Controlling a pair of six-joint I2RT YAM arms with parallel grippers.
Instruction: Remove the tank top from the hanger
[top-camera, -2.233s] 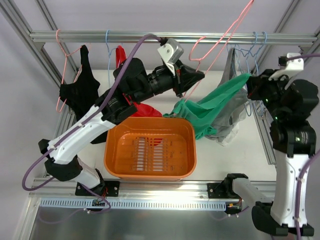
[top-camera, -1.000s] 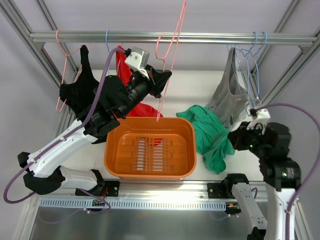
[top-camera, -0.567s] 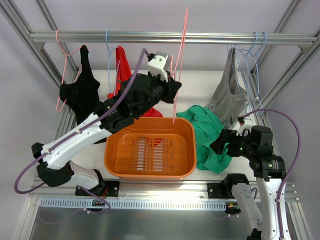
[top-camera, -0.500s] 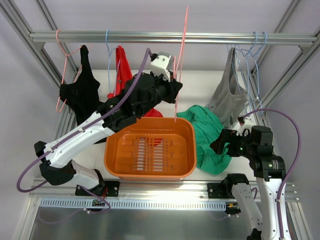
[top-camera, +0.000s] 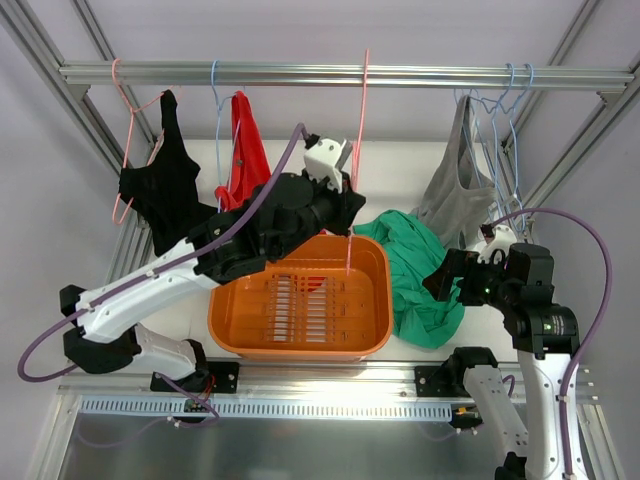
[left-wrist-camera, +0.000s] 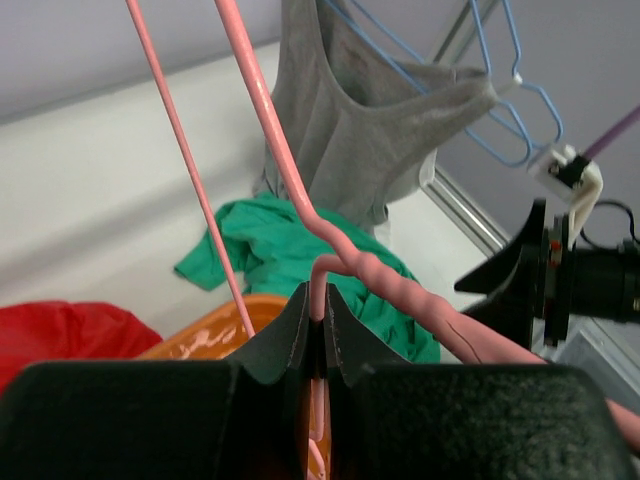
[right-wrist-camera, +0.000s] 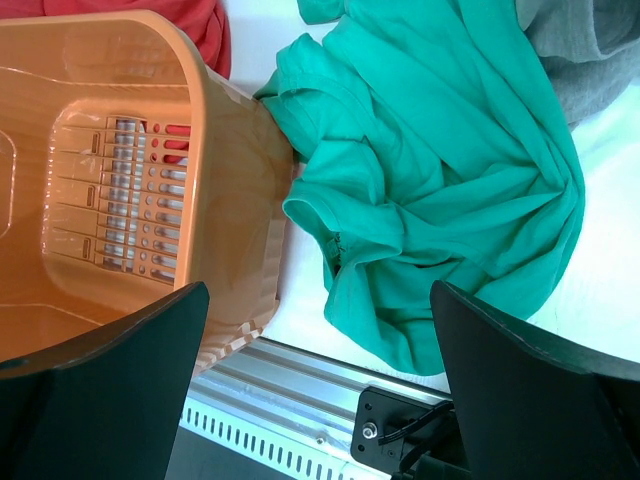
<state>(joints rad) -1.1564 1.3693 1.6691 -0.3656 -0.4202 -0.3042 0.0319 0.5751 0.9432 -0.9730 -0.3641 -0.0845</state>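
— While the left gripper (left-wrist-camera: 318, 322) pinches the bare hanger (left-wrist-camera: 285, 165) by the rail (top-camera: 250, 74), where is the tank top (right-wrist-camera: 440, 180)?
— Crumpled on the table (top-camera: 395, 160), touching the basket (right-wrist-camera: 250, 200). The right gripper (top-camera: 448, 278) hovers over it, jaws spread wide.
— The risk?
— The thin wire could twist in that pinch and miss the rail, or snag the red top (top-camera: 245, 140) beside it.

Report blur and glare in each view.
Top external: sharp, evenly lit, sheen on the metal sheet below. Left wrist: left end effector near-black and soft, hanger slightly blurred up close. Right wrist: right end effector a dark, soft-edged silhouette, tank top crisp.
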